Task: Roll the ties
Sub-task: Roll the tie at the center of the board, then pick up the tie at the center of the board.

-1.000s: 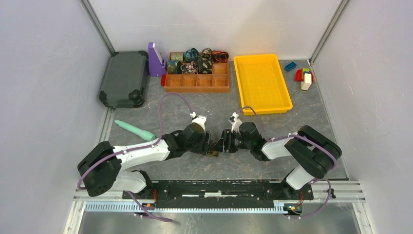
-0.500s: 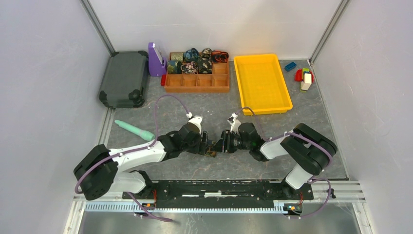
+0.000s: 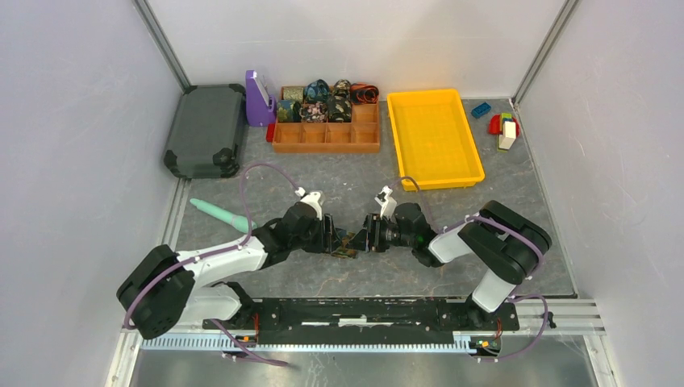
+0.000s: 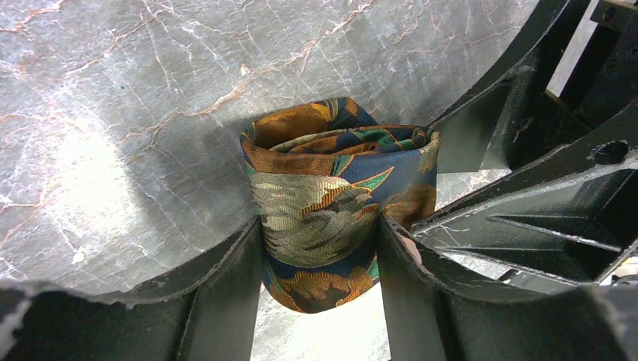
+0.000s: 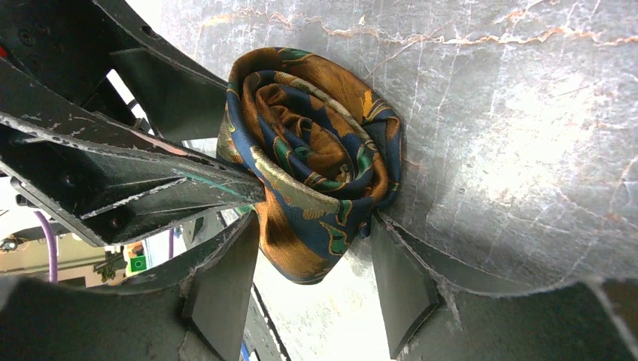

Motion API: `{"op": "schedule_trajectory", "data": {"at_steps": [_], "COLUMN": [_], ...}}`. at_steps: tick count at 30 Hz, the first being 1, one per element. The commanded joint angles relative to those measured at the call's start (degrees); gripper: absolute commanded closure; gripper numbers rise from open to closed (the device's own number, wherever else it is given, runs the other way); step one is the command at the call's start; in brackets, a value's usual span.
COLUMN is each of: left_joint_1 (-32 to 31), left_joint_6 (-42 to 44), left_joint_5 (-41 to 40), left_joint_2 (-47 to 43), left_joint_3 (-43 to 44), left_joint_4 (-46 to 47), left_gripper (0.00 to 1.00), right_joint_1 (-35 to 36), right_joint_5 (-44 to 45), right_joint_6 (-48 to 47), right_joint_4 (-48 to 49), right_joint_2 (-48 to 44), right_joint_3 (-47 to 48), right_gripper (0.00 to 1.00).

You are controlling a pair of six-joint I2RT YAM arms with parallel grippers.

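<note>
One tie [image 3: 345, 243], a blue, orange and green print, is rolled into a small coil on the grey table between my two arms. In the left wrist view the tie [image 4: 323, 203] stands on end, and my left gripper [image 4: 320, 233] is shut on it, both pads pinching its sides. In the right wrist view its spiral end [image 5: 316, 143] faces the camera. My right gripper [image 5: 312, 233] stands open around the coil's lower edge, its fingertips just brushing the fabric. From above, the left gripper [image 3: 335, 240] and right gripper [image 3: 360, 240] meet at the coil.
A wooden organiser [image 3: 327, 147] at the back holds several rolled ties [image 3: 327, 105]. Beside it are a yellow tray [image 3: 434, 137], a purple holder [image 3: 258, 98] and a dark case [image 3: 206, 129]. A teal stick [image 3: 222, 214] lies behind my left arm. Toy blocks [image 3: 504, 127] sit back right.
My left arm has drawn back to the left and both grippers with the coil shifted slightly left. The left jaws have closed in on the coil.
</note>
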Motion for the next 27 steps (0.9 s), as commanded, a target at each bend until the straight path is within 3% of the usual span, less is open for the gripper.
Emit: {"op": "schedule_trajectory", "data": {"at_steps": [1,11,18,27], "left_joint_1": [0.33,0.95,1.13,1.14], "left_joint_6": [-4.24,-4.91,-4.84,-4.43], "left_joint_5": [3.05,3.62,3.86,3.65], "left_joint_2": [1.45,1.73,0.41,-2.65], "left_joint_3": [-1.7,-1.86,-2.05,-0.81], "left_joint_4": [2.34,2.6,2.54,-0.37], "left_gripper": [0.41,0.42,0.39,0.2], "right_joint_1": [0.31,0.4,0.39,0.31], "right_joint_5": [-1.11,-2.34,-2.27,-2.35], "right_joint_6": [0.86,2.98,3.19,2.85], "right_joint_4": [2.82,8.52,8.63,6.67], "right_joint_2": [2.22,4.17,3.95,2.91], "right_joint_3": [0.61,0.15,-0.15,1.27], "right_gripper": [0.37,0.42,0.63,0.87]}}
